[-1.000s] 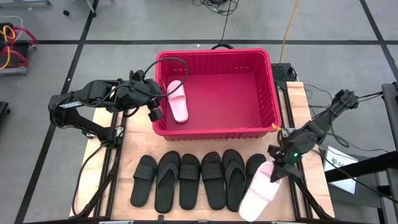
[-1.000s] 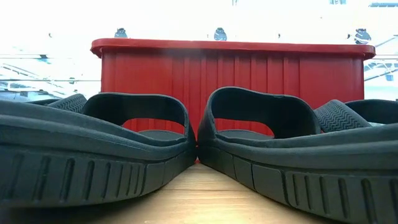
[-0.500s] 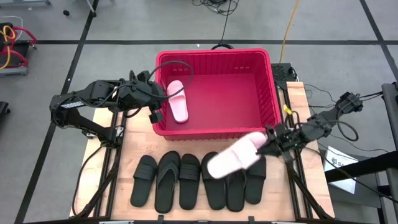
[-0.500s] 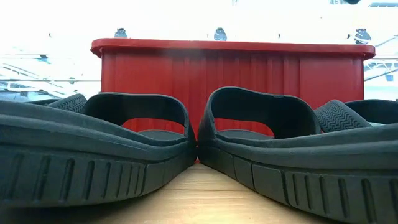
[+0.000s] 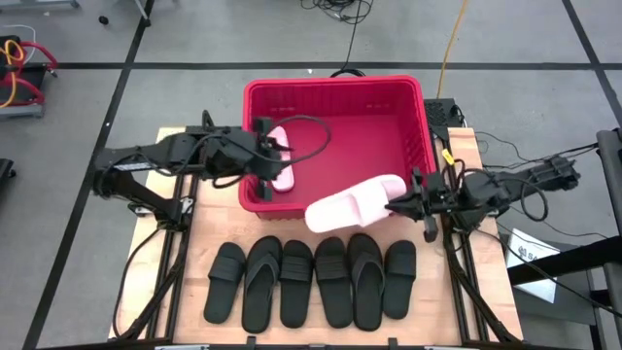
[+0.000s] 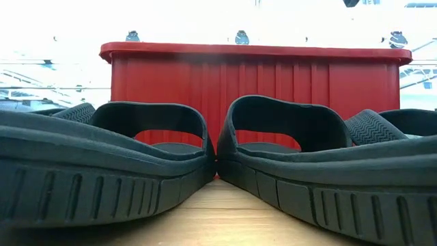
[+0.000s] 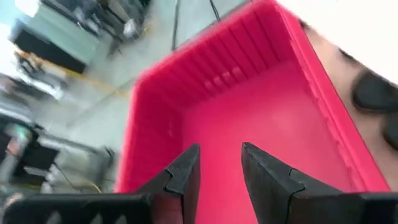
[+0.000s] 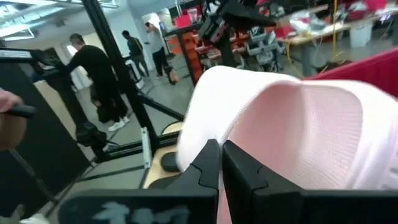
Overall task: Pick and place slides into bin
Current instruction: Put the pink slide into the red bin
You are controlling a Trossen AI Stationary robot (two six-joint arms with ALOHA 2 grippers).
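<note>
lifted since a second ago, pink slide point(image 5: 355, 203) clamped in my right gripper point(image 5: 400, 202) now hangs over bin point(image 5: 335, 88) front rim, left gripper point(image 5: 273, 156) fingers apart above second pink slide point(image 5: 280, 173) inside, six black slides point(image 5: 313, 282) rowed on table point(image 5: 216, 227)

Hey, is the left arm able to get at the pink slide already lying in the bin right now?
Probably yes: the left gripper hangs open over the bin, right above that pink slide, nothing between.
</note>
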